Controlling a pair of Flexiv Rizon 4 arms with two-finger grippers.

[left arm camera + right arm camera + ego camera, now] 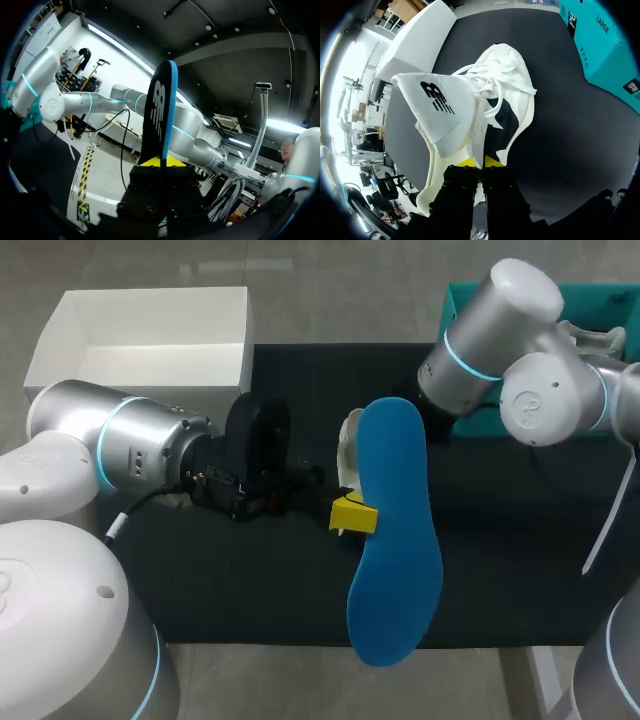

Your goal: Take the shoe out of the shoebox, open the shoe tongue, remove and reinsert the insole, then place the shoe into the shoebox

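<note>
My left gripper (353,515) is shut on the edge of a blue insole (395,530) and holds it up over the middle of the black mat. In the left wrist view the insole (160,105) stands edge-on between the yellow tips of the left gripper (161,161), black face to one side and blue to the other. The white shoe (349,445) is mostly hidden behind the insole. In the right wrist view my right gripper (480,162) is shut on the shoe's (502,107) side wall, and the tongue (445,107) is folded open. The head view does not show the right fingertips.
The teal shoebox (465,300) stands at the back right, partly behind my right arm, and also appears as the shoebox (600,45) beyond the shoe. A white open box (150,335) sits at the back left. The black mat (500,550) covers the table.
</note>
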